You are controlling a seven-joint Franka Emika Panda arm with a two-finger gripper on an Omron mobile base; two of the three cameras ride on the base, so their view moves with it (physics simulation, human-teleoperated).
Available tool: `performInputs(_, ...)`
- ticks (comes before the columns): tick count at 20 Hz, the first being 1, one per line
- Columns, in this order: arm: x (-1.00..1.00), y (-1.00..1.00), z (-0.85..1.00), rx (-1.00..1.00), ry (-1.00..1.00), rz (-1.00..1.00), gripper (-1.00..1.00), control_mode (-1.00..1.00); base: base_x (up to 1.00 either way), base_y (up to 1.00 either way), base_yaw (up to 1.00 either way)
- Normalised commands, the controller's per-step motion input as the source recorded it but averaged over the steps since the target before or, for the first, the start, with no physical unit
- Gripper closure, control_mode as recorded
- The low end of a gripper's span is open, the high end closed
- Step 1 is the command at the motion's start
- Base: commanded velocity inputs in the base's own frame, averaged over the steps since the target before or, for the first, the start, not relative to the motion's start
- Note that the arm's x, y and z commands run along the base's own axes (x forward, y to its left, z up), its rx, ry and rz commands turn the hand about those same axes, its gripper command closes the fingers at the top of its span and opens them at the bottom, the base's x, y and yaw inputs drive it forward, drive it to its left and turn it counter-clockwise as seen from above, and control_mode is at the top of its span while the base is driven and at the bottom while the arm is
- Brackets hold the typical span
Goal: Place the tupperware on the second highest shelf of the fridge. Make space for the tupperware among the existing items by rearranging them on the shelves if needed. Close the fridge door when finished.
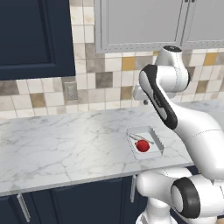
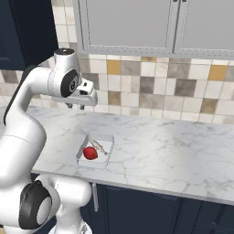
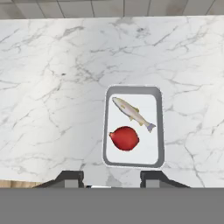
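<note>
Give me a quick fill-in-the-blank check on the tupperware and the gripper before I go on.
1. The tupperware rests on the marble ____.
2. Beside the fish in it lies a round ____ fruit.
3. The gripper hangs ____ the tupperware, touching nothing.
4. The gripper's jaws stand ____.

Missing words: counter; red; above; open
</note>
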Motion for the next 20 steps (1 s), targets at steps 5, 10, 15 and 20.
performInputs(5,-0.02,-0.18,-0.1,0.0,0.05,0.0,-1.0,-1.0,0.0,0.0,0.0)
performInputs(10,-0.23,-0.28,-0.54,-0.01,0.1,0.0,-1.0,-1.0,0.0,0.0,0.0)
performInputs(15,-0.28,-0.43,-0.98,-0.02,0.04,-0.01,-1.0,-1.0,0.0,0.0,0.0)
performInputs(20,-0.09,-0.42,-0.87,-0.02,0.06,0.0,-1.0,-1.0,0.0,0.0,0.0)
